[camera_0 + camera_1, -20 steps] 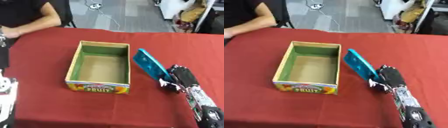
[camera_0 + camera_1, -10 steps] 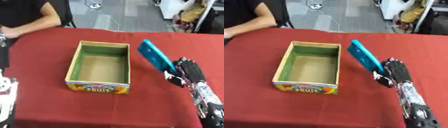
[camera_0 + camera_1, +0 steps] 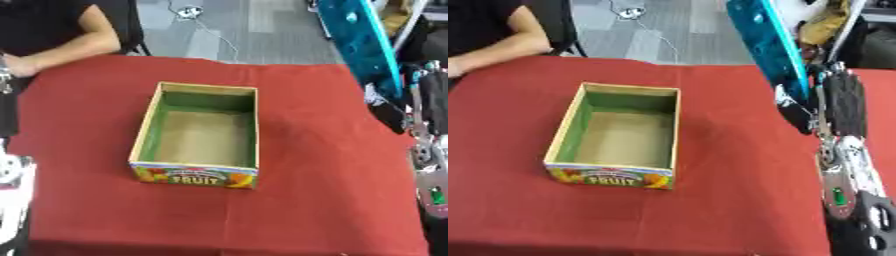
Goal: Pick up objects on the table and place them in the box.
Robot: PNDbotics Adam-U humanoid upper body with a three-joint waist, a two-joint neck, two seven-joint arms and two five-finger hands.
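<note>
An open cardboard box (image 3: 147, 135) with green inner walls and a fruit label on its front stands in the middle of the red table (image 3: 315, 195). I see nothing inside it. A flat teal object (image 3: 765, 44) is held well above the table, right of the box, standing steeply on edge. My right hand (image 3: 835, 97), black, is shut on its lower end, with fingertips (image 3: 796, 114) curled beneath it. A white and silver part of my left arm (image 3: 12, 172) shows at the lower left edge; its hand is not clear.
The red cloth ends at the near edge (image 3: 219, 245). Beyond the table's far edge lies grey floor with a cable (image 3: 214, 37). Cluttered items (image 3: 833, 20) stand at the far right behind the teal object.
My right hand has raised the teal object from beside the box to high above the table, tilting it more upright. The box has not moved.
</note>
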